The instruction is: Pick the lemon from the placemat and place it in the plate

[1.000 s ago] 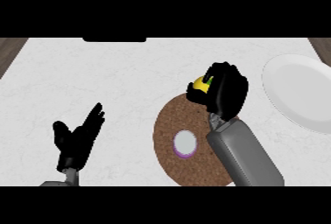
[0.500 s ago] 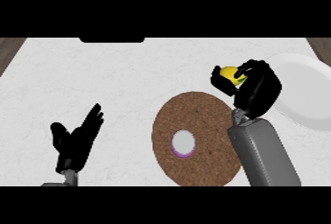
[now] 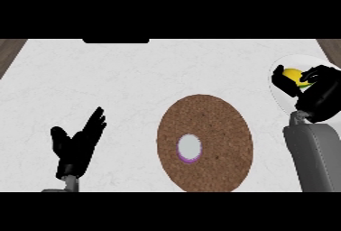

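Lemon (image 3: 292,73) sat in right hand (image 3: 318,92), fingers curled round it, held over plate (image 3: 278,85) at desk's (image 3: 133,81) right side, judged ready for release. Plate partly hidden by hand and forearm. Placemat (image 3: 206,135) lay bare save pale disc (image 3: 189,147). Left hand (image 3: 76,144) rested open, lower left, well apart; wide open desk between.

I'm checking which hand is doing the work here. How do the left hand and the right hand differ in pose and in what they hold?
The right hand has fingers curled round the lemon, over the plate; the left hand holds nothing. The left hand's fingers are straight, resting at lower left, apart from the placemat. Both are black on grey forearms.
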Motion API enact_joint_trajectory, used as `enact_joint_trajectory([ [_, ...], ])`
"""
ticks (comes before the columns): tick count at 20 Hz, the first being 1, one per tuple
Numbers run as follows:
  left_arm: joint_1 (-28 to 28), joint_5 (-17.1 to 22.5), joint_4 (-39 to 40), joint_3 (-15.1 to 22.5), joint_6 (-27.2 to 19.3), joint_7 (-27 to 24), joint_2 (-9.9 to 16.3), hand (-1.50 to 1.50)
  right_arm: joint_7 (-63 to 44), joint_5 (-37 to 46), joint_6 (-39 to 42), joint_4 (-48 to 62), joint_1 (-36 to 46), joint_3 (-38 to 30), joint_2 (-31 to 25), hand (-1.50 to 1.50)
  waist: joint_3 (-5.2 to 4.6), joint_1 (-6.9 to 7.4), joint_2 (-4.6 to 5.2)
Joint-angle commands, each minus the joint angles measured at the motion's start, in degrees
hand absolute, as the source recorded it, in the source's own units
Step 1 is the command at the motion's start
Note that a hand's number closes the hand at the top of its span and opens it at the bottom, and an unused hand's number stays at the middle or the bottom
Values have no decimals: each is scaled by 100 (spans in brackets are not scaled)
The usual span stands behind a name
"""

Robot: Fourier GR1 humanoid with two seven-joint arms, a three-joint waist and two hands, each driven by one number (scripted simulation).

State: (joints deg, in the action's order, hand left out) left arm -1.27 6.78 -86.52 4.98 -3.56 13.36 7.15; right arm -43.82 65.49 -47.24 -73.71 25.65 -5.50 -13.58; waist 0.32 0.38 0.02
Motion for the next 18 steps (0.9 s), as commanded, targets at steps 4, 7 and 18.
enact_joint_trajectory([
  [4,-35,-7,206,25,52,109,-64,0,1599,-1807,-781,1399,234,-734,-1014,150,-19,47,33],
  [7,35,-7,439,-85,119,-86,-14,0,2519,-2733,-851,1710,92,-959,-1310,150,-17,23,38],
  [18,169,-65,195,70,137,157,-82,0,3116,-3447,963,4472,998,-1508,-2136,-150,1,288,138],
])
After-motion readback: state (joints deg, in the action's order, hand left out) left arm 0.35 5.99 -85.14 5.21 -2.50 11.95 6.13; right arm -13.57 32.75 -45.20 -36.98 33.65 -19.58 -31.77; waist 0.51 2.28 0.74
